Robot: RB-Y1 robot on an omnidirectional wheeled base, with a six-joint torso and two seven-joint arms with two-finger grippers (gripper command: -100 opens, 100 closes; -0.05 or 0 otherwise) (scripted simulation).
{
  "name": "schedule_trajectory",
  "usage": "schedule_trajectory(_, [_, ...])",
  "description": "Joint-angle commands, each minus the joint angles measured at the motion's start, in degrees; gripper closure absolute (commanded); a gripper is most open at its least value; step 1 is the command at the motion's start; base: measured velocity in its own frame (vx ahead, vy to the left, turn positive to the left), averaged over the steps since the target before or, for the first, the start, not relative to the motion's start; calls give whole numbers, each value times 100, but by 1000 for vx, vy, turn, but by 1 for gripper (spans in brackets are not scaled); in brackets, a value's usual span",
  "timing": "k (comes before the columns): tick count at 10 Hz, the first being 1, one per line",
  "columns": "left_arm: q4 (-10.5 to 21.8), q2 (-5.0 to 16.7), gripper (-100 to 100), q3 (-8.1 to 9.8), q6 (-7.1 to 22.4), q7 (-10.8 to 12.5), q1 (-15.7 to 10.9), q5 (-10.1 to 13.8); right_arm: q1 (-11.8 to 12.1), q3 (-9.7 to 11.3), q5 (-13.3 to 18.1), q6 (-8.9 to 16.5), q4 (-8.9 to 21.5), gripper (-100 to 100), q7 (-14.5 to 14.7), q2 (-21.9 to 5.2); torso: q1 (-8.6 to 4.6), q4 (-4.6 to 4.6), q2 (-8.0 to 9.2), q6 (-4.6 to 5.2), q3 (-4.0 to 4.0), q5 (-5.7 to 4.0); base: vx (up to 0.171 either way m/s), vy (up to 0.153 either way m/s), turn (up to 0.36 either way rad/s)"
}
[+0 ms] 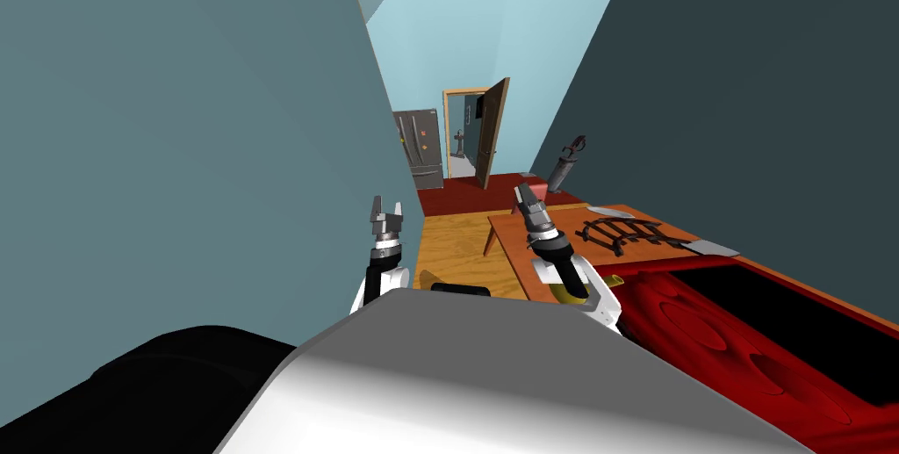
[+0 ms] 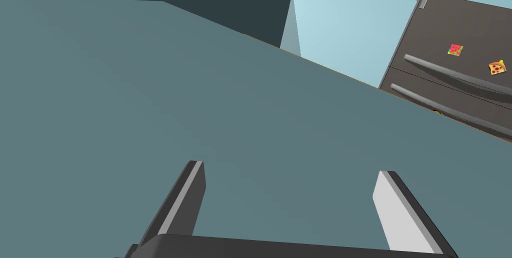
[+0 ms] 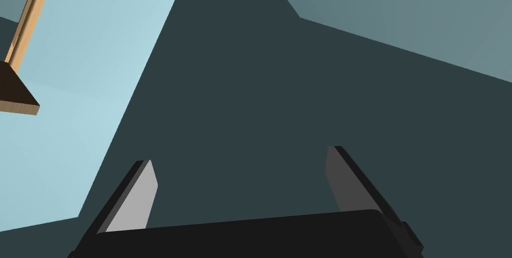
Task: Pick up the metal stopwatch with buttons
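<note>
A wooden table (image 1: 544, 238) stands ahead on my right with a black wire rack (image 1: 625, 233) on it. Two small flat grey things lie there too, one (image 1: 604, 210) at the far edge and one (image 1: 709, 248) past the rack; I cannot tell whether either is the stopwatch. My right gripper (image 1: 524, 191) hangs open above the table's near corner, its fingers (image 3: 142, 190) apart with nothing between them. My left gripper (image 1: 388, 205) is raised over the floor to the table's left, and its fingers (image 2: 400, 210) are open and hold nothing.
A blue-grey wall (image 1: 176, 124) runs close along my left. A large red object with a black panel lies on the table at the lower right. Down the passage stand a dark fridge (image 1: 419, 148), an open wooden door (image 1: 492, 133) and a dark upright thing (image 1: 566, 163) by the table's far end.
</note>
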Motion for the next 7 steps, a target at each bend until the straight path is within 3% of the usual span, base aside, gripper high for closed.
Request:
schedule_trajectory(1, [0,0,0,0,0,0,0,0,-196,120,286,134,229,-100,135,-252,0,0,0,0,0,0,-3,25,33])
schedule_trajectory(2, [0,0,0,0,0,0,0,0,-196,120,335,134,229,-100,135,-252,0,0,0,-1,0,0,-7,22,19])
schedule_trajectory(3, [0,0,0,0,0,0,0,0,-350,241,556,204,474,-100,262,-464,-1,0,0,0,0,0,-4,32,31])
schedule_trajectory(6, [0,0,0,0,0,0,0,0,-501,379,895,275,731,-100,392,-675,3,-1,-2,-1,-1,0,-1,29,24])
schedule_trajectory(7, [0,0,0,0,0,0,0,0,-650,534,1127,346,927,-100,522,-885,0,0,-1,1,-1,0,0,27,40])
